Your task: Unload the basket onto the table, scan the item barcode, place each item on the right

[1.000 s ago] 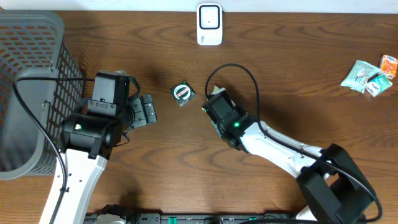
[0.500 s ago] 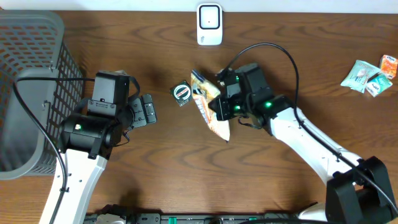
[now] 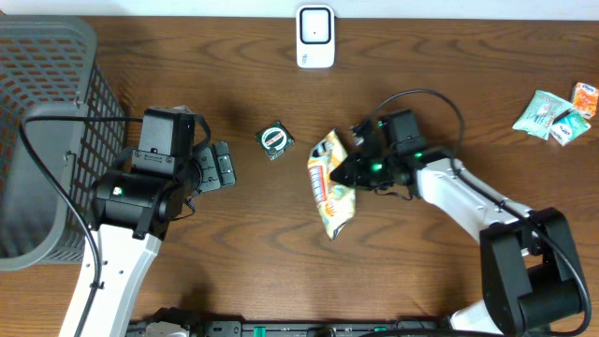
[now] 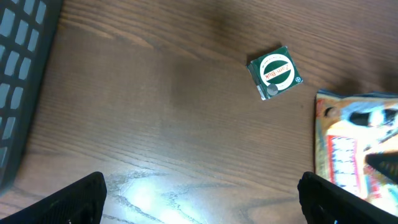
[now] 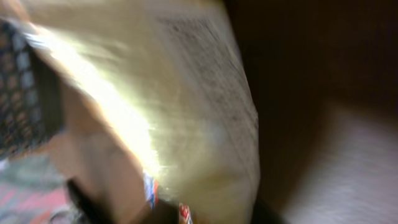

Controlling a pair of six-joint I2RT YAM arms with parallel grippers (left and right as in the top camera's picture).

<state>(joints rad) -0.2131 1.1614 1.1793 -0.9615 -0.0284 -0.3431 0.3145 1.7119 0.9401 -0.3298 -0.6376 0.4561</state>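
Observation:
An orange and yellow snack bag [image 3: 329, 185] lies tilted at the table's middle, printed face up; its edge also shows at the right of the left wrist view [image 4: 354, 149]. My right gripper [image 3: 354, 170] sits at the bag's right edge. In the blurred right wrist view the bag [image 5: 186, 106] fills the frame and runs down to the jaws, so their state is unclear. The white scanner [image 3: 315, 36] stands at the far edge. My left gripper [image 3: 221, 166] hangs wide open above bare wood [image 4: 199, 199].
A small green and white packet [image 3: 274, 140] [image 4: 275, 70] lies between the two grippers. A grey mesh basket [image 3: 47, 112] fills the left side. A few loose snack packets [image 3: 554, 112] lie at the far right.
The right arm twisted its gripper, turning the snack bag with it. The bag then shifted right and down and turned its printed face up. The left arm stayed still.

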